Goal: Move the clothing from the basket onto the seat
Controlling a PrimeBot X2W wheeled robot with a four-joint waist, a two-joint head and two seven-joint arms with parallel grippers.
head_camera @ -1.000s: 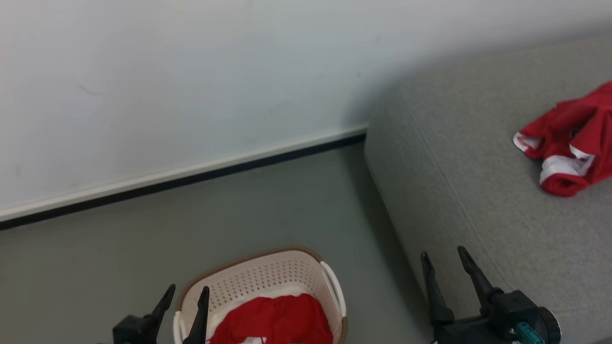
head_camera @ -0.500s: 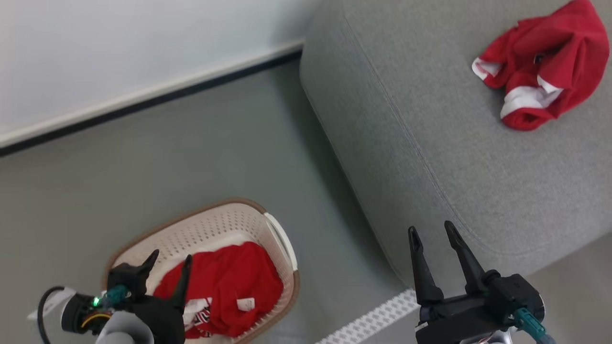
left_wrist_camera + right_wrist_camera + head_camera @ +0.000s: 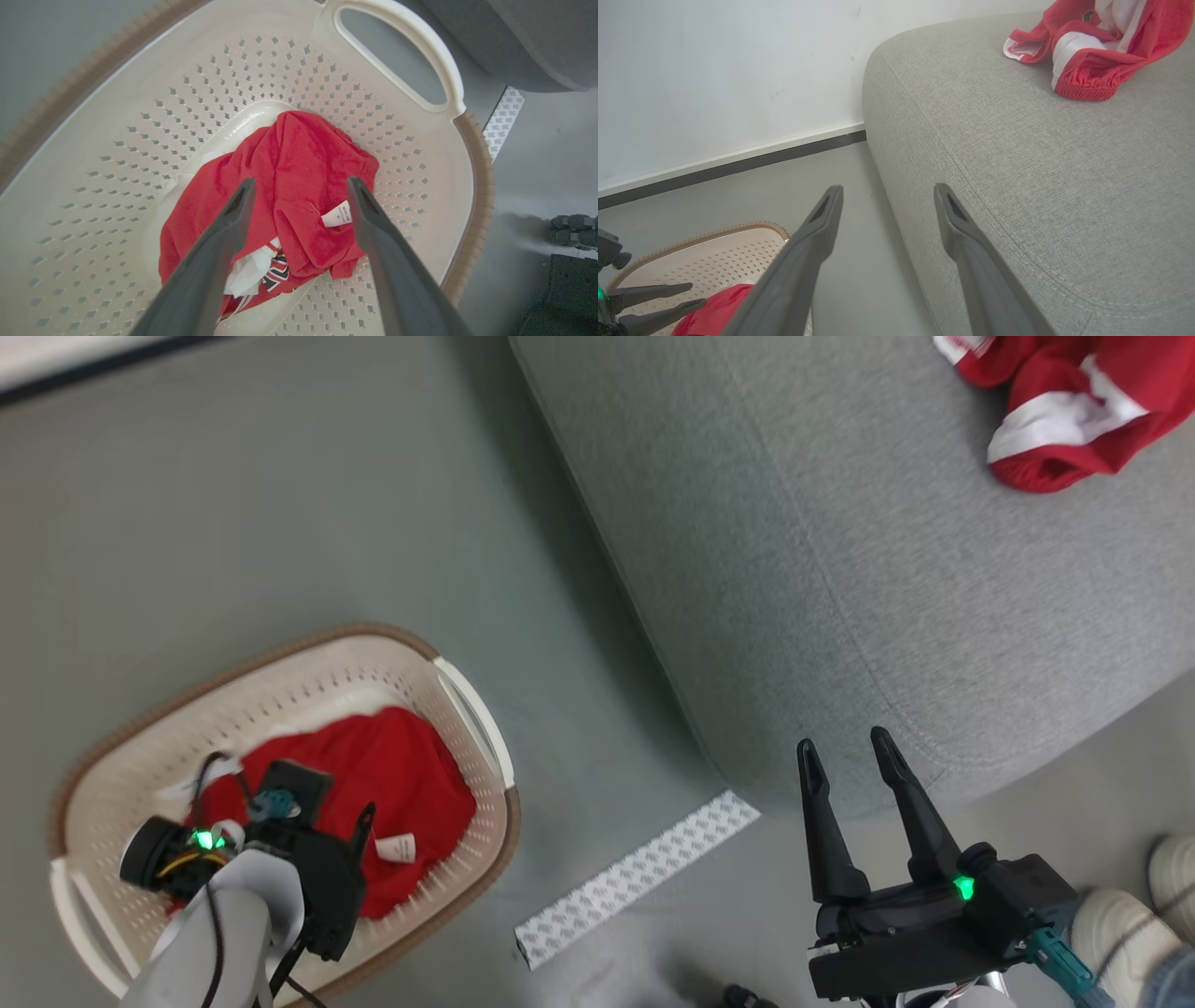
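Note:
The cream basket (image 3: pixel 280 649) with its brown rim stands on the floor at the lower left. A red garment of the clothing (image 3: pixel 411 775) lies crumpled in it, a white tag showing. My left gripper (image 3: pixel 301 181) hangs open just above that garment (image 3: pixel 303 168), pointing down into the basket (image 3: pixel 140 116), one finger on each side of a fold. My right gripper (image 3: pixel 842 740) stands open and empty over the floor by the front corner of the grey seat (image 3: pixel 794 541). Another red and white garment (image 3: pixel 1064 392) lies on the seat's far part (image 3: pixel 1017 163).
A white patterned strip (image 3: pixel 635 877) lies on the grey floor between basket and seat. A person's pale shoe (image 3: pixel 1120 915) shows at the lower right. The white wall and dark baseboard (image 3: pixel 738 158) run behind the basket (image 3: pixel 705 252).
The head camera has tilted down, so the whole picture shifted up. My left gripper has swung from the basket's near rim to point down over the red garment. Both grippers stay open.

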